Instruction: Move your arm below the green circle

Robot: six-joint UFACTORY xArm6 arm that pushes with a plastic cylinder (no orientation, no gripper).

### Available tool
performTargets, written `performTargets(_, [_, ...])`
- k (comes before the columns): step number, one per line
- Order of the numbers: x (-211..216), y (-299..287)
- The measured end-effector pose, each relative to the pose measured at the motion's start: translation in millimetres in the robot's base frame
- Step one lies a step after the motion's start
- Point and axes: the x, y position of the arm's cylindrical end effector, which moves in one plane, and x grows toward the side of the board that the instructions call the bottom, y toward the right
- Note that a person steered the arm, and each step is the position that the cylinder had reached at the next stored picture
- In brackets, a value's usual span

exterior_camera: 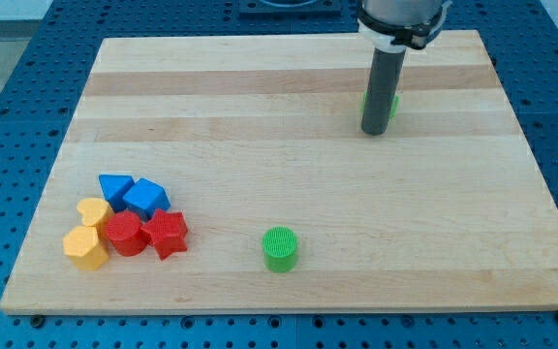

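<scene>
Currently my tip (376, 132) sits on the wooden surface (289, 116) at the view's upper right, covering a second green block (394, 103), well above the green ribbed circle (280, 249); no hand fitted.

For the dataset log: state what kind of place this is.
Probably a robotics lab bench: a wooden board on a blue perforated table, small coloured blocks like the green circle, and my tip.

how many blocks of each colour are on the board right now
blue: 2, blue block and blue block
yellow: 2, yellow heart and yellow block
red: 2, red cylinder and red star
green: 2, green circle and green block, mostly hidden behind my tip
total: 8
</scene>
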Motion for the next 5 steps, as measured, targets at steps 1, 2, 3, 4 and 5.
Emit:
performTargets(1, [14.2,-4.7])
performTargets(2, [50.9,-16.6])
performTargets(3, [86.7,-32.2])
performTargets(4, [114.4,-48.2])
performTargets(5, [137.9,-57.7])
